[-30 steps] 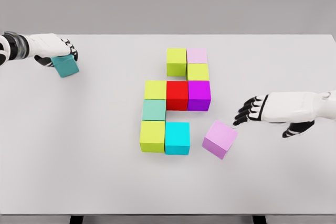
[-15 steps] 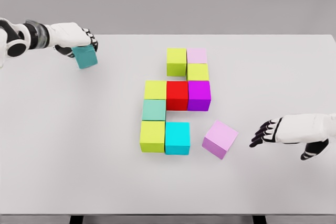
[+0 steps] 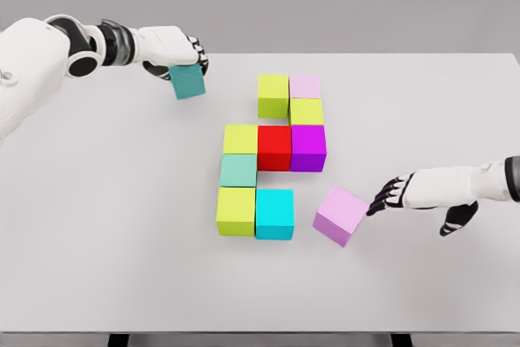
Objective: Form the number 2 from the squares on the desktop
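The left hand (image 3: 172,50) pinches a teal block (image 3: 188,81) above the table (image 3: 97,225); next it needs setting beside the green block (image 3: 274,95) on top. The right hand (image 3: 422,193), fingers spread, reaches the lilac block (image 3: 340,214).

Bare table (image 3: 106,225) left of the cube cluster (image 3: 272,156); right side seems open.

My left robot hand (image 3: 171,49) hides the teal cube's (image 3: 188,83) top; my right forearm and tabletop (image 3: 97,225) legs are cut by the picture's edges.
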